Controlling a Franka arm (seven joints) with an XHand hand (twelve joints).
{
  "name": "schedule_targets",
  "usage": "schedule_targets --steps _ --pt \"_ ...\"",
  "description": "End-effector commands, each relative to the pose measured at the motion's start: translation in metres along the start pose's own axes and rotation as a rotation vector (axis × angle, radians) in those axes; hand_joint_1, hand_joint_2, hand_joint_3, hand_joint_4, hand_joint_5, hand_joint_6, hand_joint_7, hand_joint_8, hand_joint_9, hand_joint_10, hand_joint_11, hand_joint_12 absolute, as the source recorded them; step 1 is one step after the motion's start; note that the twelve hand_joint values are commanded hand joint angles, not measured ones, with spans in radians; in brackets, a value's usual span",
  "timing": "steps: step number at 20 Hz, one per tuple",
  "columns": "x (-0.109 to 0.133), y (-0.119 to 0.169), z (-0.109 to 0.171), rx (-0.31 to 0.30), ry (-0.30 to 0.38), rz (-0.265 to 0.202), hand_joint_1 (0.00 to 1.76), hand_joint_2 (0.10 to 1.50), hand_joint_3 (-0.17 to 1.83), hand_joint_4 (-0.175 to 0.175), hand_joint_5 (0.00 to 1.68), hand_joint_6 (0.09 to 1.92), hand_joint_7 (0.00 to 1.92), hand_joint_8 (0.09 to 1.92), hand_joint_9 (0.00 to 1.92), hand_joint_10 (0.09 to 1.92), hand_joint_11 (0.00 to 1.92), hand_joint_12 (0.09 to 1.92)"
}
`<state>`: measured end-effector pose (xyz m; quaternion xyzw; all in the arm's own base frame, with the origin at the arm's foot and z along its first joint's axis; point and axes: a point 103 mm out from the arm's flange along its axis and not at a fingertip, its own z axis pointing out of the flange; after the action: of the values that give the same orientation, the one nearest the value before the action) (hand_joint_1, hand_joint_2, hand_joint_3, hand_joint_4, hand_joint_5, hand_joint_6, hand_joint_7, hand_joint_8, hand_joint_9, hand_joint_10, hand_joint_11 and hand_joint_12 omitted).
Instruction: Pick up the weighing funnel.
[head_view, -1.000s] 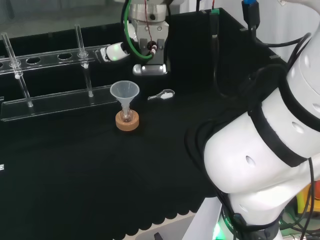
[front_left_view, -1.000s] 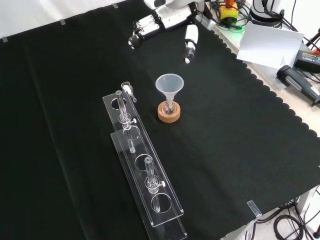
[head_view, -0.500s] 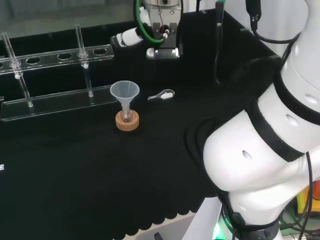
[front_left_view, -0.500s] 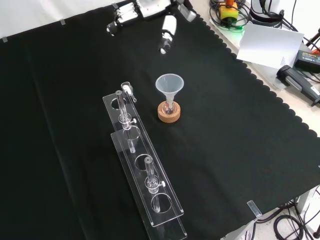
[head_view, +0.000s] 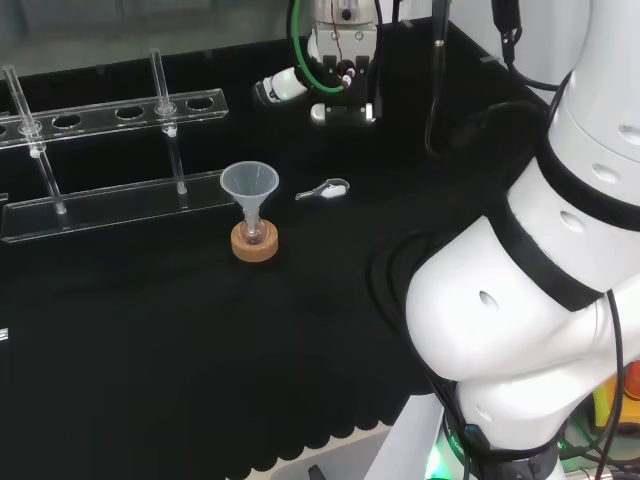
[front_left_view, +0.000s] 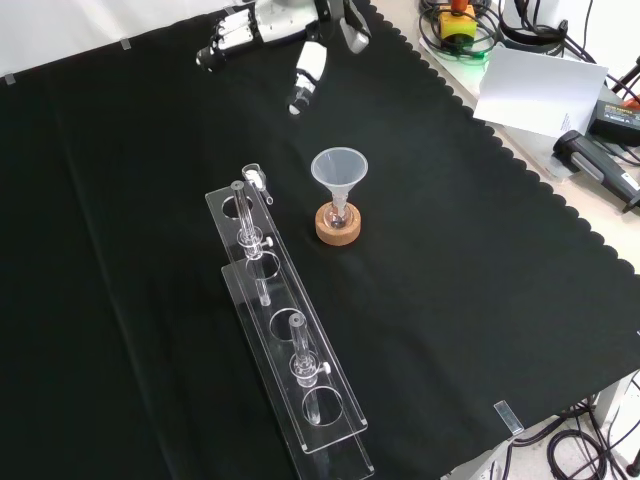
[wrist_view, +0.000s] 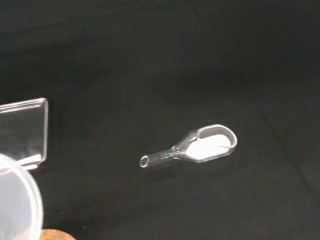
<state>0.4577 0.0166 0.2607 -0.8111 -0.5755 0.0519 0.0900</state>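
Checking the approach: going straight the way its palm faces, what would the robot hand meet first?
Probably the weighing funnel, lying on the cloth near the wrist view's middle, ahead of the robot hand.

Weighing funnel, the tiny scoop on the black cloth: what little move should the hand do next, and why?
Probably lower the hand toward the weighing funnel. The hand hangs open above the cloth, apart from the piece, which lies untouched near the funnel on its cork ring.
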Motion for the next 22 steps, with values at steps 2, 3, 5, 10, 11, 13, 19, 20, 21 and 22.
schedule_targets --steps 2,3,5,10,11,13,19,20,21,22 --pt "-0.011 0.017 0.019 0.015 0.01 0.083 0.32 0.69 0.01 -0.074 0.05 0.09 0.11 0.61 0.0 0.92 0.0 1.09" --pt "-0.014 0.021 0.02 0.015 0.016 0.095 0.32 0.69 0.01 -0.074 0.05 0.09 0.11 0.61 0.01 0.92 0.0 1.1" --pt "-0.02 0.026 0.02 0.016 0.023 0.113 0.32 0.69 0.01 -0.074 0.06 0.09 0.11 0.62 0.01 0.92 0.0 1.1" --pt "-0.038 0.046 0.015 0.011 0.019 0.146 0.32 0.69 0.01 -0.076 0.07 0.09 0.13 0.62 0.03 0.93 0.0 1.13" --pt "-0.042 0.05 0.013 0.012 0.001 0.138 0.32 0.7 0.02 -0.075 0.07 0.09 0.13 0.62 0.03 0.93 0.0 1.14" --pt "-0.048 0.059 0.01 0.024 -0.047 0.103 0.33 0.7 0.02 -0.072 0.08 0.09 0.14 0.62 0.04 0.93 0.0 1.15" --pt "-0.059 0.084 0.0 0.131 -0.176 -0.121 0.39 0.67 0.0 -0.032 0.05 0.09 0.11 0.52 0.06 0.85 0.0 1.14" --pt "-0.06 0.087 -0.003 0.135 -0.194 -0.144 0.39 0.67 0.0 -0.029 0.04 0.09 0.1 0.51 0.05 0.84 0.0 1.14" --pt "-0.06 0.09 -0.01 0.134 -0.203 -0.16 0.4 0.67 0.0 -0.027 0.03 0.09 0.1 0.5 0.05 0.83 0.0 1.13" --pt "-0.061 0.092 -0.015 0.135 -0.208 -0.17 0.4 0.67 0.0 -0.026 0.03 0.09 0.09 0.5 0.05 0.83 0.0 1.13"
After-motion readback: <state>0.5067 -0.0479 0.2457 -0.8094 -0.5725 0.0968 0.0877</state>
